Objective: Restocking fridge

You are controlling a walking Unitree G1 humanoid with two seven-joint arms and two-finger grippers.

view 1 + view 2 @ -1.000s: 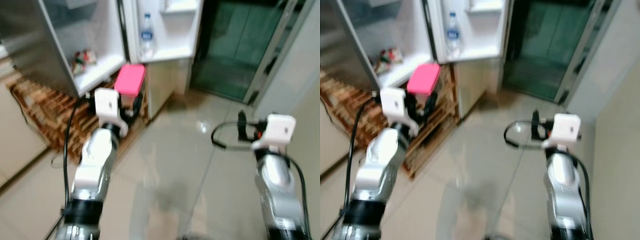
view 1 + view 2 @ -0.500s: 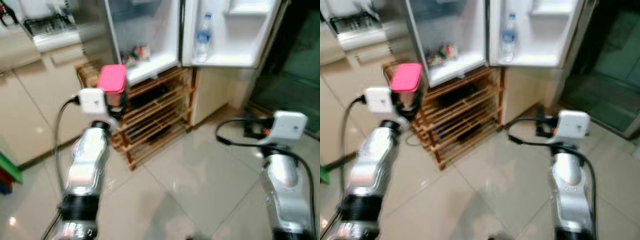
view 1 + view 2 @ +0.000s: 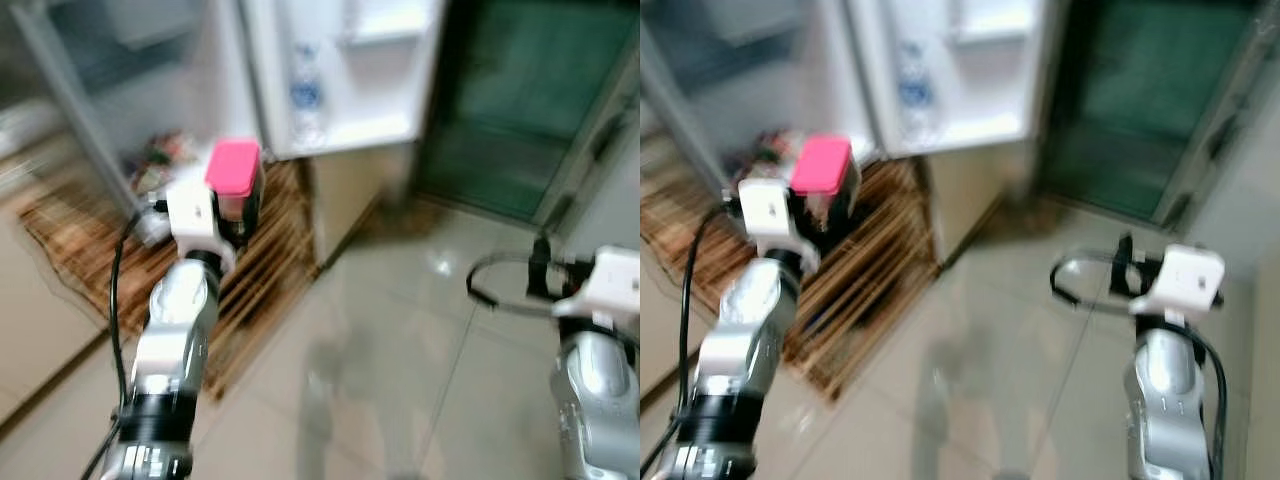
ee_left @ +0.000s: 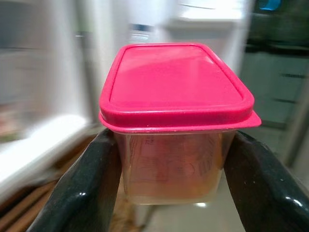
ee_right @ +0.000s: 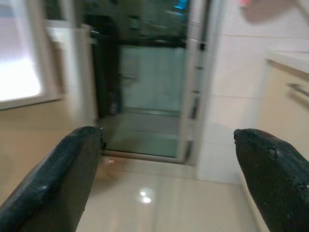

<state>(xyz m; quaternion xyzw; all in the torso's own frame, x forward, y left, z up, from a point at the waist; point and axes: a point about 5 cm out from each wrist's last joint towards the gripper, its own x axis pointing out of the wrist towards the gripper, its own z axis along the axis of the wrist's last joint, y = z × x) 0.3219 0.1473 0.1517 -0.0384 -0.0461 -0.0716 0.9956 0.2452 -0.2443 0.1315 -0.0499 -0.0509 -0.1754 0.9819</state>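
The left gripper (image 4: 169, 159) grasps one pink-lidded container (image 4: 176, 118) between its two fingers, raised near the open fridge (image 3: 180, 90) at far left. One water bottle (image 3: 306, 95) stands in the fridge door. The right gripper (image 5: 169, 179) hangs released, fingers spread, over the tiled floor (image 3: 400, 340).

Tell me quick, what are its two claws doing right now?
Left gripper: shut on the pink-lidded container, carried toward the open fridge.
Right gripper: open, holding nothing.

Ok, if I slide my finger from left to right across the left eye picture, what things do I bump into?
Left gripper holding the pink-lidded box → water bottle in the fridge door → dark glass door → right gripper.
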